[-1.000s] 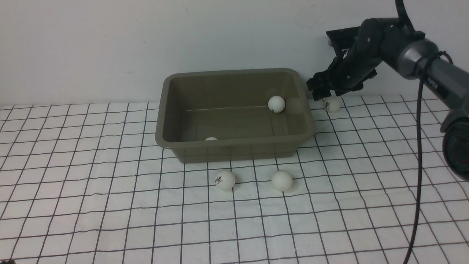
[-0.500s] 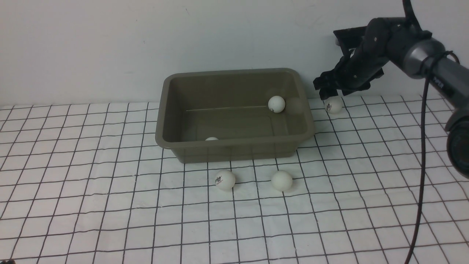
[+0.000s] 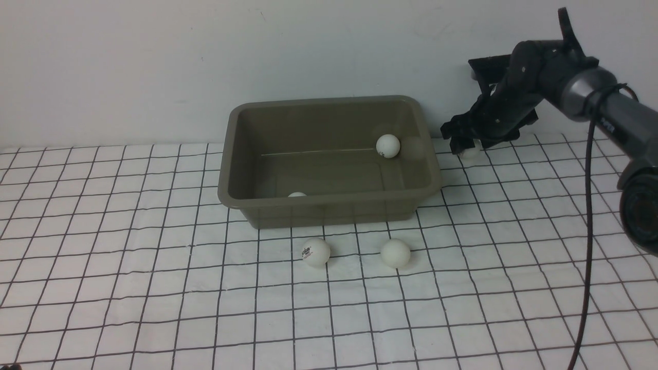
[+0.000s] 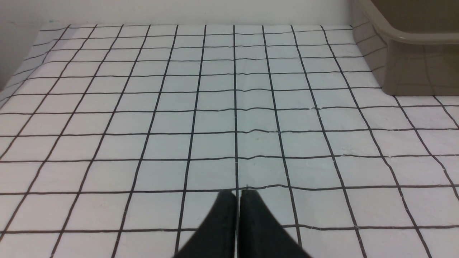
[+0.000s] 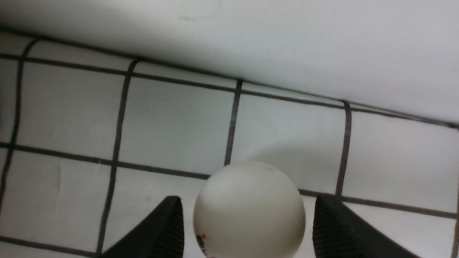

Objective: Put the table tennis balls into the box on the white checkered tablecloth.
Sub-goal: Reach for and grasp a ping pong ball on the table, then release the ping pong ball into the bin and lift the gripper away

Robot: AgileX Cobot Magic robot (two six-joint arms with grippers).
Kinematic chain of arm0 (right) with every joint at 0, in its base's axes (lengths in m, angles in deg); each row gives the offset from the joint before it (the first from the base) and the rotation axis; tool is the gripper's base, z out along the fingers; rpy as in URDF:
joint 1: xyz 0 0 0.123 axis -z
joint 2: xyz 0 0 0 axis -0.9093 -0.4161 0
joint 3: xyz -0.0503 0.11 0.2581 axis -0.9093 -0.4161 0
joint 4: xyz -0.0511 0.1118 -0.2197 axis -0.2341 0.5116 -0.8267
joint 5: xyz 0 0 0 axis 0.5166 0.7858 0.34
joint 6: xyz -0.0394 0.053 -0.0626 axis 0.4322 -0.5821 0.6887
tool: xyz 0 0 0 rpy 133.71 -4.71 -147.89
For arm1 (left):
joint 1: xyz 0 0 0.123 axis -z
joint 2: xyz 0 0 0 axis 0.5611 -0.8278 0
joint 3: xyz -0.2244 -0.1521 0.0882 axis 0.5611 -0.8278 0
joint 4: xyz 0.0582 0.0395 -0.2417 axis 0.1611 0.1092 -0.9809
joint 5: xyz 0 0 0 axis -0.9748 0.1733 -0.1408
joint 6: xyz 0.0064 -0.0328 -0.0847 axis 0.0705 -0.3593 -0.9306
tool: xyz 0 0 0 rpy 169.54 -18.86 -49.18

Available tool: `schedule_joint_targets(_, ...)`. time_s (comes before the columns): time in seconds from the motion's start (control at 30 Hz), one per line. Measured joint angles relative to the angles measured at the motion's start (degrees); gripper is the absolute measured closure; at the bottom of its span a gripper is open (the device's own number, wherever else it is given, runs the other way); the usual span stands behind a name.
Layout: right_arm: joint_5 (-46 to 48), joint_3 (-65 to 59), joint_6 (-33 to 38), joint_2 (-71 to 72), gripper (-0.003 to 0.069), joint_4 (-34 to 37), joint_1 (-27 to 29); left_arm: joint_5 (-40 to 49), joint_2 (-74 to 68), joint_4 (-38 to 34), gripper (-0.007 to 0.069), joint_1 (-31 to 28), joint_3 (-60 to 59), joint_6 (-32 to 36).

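One ball (image 3: 296,195) mostly hidden by the box (image 3: 329,211), another ball (image 3: 471,153) by the right pincer (image 3: 465,146)

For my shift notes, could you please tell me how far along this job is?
Done: two balls lie in the box. In hand: the open right end effector straddles a third ball beside the box, not yet gripped. Left: two more balls on the tablecloth in front.

right fingers (image 5: 161,229): black
table tennis ball (image 5: 249,211) between them: white, small dark-and-red print
tablecloth (image 3: 154,288): white with thin black checks
box (image 3: 329,208): plain olive-grey
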Motion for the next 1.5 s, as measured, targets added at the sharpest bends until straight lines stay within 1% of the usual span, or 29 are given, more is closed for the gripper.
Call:
schedule_joint_targets(0.2, -0.07, 0.00, 0.00, -0.93, 0.0228, 0.00, 0.00, 0.00, 0.00, 0.00, 0.0629, 0.00, 0.00, 0.00)
schedule_joint_targets(0.33, -0.13, 0.00, 0.00, -0.93, 0.0290, 0.00, 0.00, 0.00, 0.00, 0.00, 0.0629, 0.00, 0.00, 0.00)
schedule_joint_targets(0.37, -0.13, 0.00, 0.00, -0.93, 0.0294, 0.00, 0.00, 0.00, 0.00, 0.00, 0.0629, 0.00, 0.00, 0.00)
schedule_joint_targets(0.63, 0.37, 0.00, 0.00, -0.93, 0.0294, 0.00, 0.00, 0.00, 0.00, 0.00, 0.0629, 0.00, 0.00, 0.00)
schedule_joint_targets(0.83, 3.42, 0.00, 0.00, 0.25, 0.0294, -0.06, 0.00, 0.00, 0.00, 0.00, 0.0629, 0.00, 0.00, 0.00)
schedule_joint_targets(1.03, 8.65, -0.06, 1.11, 7.55, 0.0294, -0.09, 0.00, 0.00, 0.00, 0.00, 0.0629, 0.00, 0.00, 0.00)
schedule_joint_targets(1.13, 10.15, -0.06, 1.65, 11.76, 0.0294, 2.13, -0.20, 0.00, 0.00, 0.00, 0.0629, 0.00, 0.00, 0.00)
schedule_joint_targets(1.27, 10.72, 0.00, 4.48, 14.97, 0.0294, 6.32, -3.11, 0.00, 0.00, 0.00, 0.0629, 0.00, 0.00, 0.00)
schedule_joint_targets(1.47, 10.82, 0.12, 5.58, 14.83, 0.0294, 7.55, -9.54, 0.00, 0.00, 0.00, 0.0629, 0.00, 0.00, 0.00)
schedule_joint_targets(1.5, 10.77, 0.12, 5.56, 14.76, 0.0294, 7.55, -9.87, 0.00, 0.00, 0.00, 0.0629, 0.00, 0.00, 0.00)
